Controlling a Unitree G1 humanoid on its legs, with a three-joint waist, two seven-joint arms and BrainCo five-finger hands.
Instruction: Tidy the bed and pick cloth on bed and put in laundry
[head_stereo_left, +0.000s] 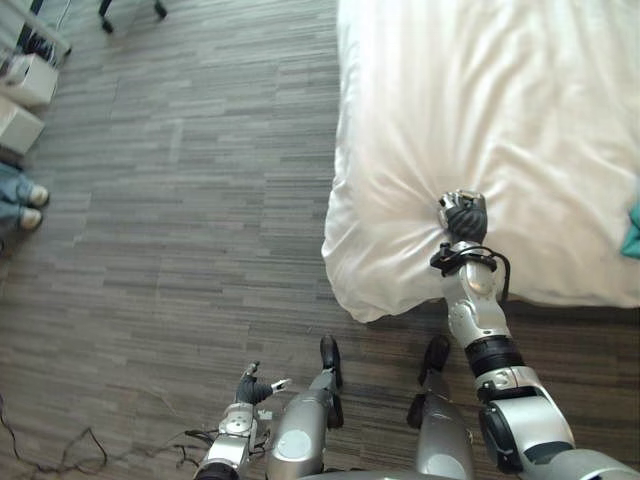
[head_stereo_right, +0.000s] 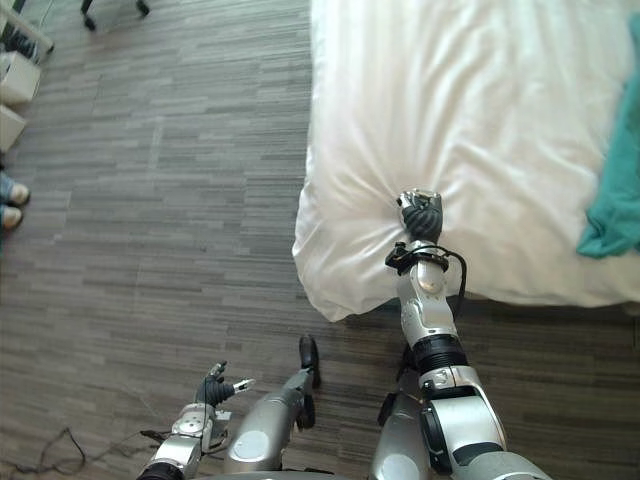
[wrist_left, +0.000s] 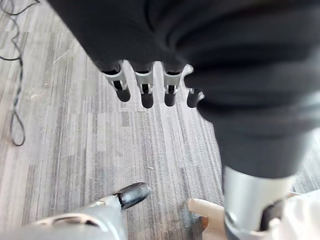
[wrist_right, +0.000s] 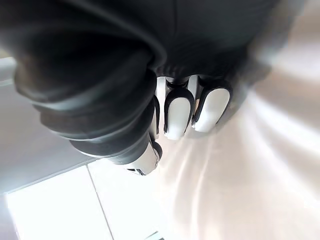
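Note:
A white duvet (head_stereo_left: 480, 120) covers the bed, and its near left corner hangs toward the floor. My right hand (head_stereo_left: 463, 213) rests on the duvet close to that corner. Its fingers (wrist_right: 179, 112) are curled into the fabric, and creases fan out from the grip. A teal cloth (head_stereo_right: 612, 215) lies on the bed's right side, well to the right of that hand. My left hand (head_stereo_left: 252, 387) hangs low over the floor at the lower left, with its fingers (wrist_left: 145, 85) relaxed and holding nothing.
Grey wood-plank floor (head_stereo_left: 180, 200) stretches left of the bed. A person's shoes (head_stereo_left: 30, 205) show at the left edge. White boxes (head_stereo_left: 25, 80) stand at the far left, with chair castors (head_stereo_left: 130, 12) beyond them.

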